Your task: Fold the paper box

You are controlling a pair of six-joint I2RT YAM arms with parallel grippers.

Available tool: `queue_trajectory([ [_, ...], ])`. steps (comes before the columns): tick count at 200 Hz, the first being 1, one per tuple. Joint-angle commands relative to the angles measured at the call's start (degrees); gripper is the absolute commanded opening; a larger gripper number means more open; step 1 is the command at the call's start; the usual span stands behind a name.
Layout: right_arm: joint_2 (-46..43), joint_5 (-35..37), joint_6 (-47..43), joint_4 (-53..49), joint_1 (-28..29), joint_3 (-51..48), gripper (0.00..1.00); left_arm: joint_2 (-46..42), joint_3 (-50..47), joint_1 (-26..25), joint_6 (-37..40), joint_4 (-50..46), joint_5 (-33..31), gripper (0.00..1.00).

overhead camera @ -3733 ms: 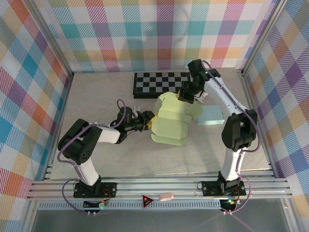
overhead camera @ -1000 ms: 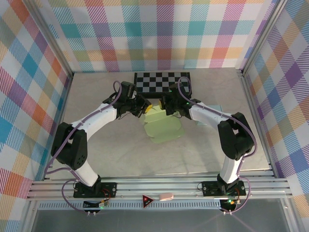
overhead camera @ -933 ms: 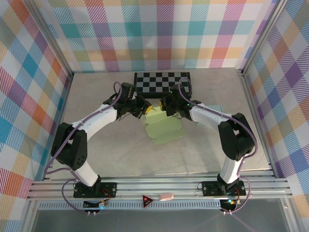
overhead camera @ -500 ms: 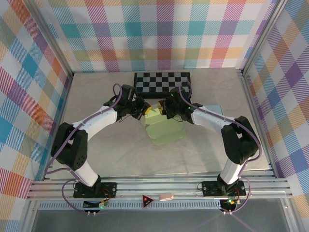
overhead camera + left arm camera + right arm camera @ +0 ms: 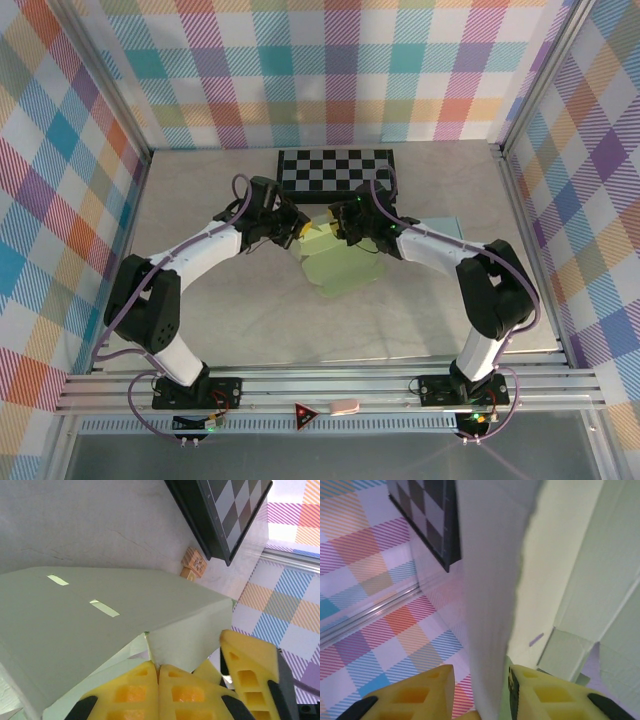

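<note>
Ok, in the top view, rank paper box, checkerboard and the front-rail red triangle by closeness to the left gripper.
1. paper box: pinched by the left gripper, on its right side.
2. checkerboard: just beyond, toward the back wall.
3. red triangle: farthest, on the front rail between the arm bases.
</note>
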Motion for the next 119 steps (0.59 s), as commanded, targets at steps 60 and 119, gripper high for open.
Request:
queue_trajectory([
  [60,4.53,0.28,-2.07,14.98,-0.38,-2.47,0.16,-1.74,-0.94,1.11,0.05,0.21,0.28,0.06],
  [119,4.85,1.06,-0.62,14.01,-0.41,-2.47,0.0,-3.64,0.35,2.36,2.61,-2.77,0.03,0.26],
])
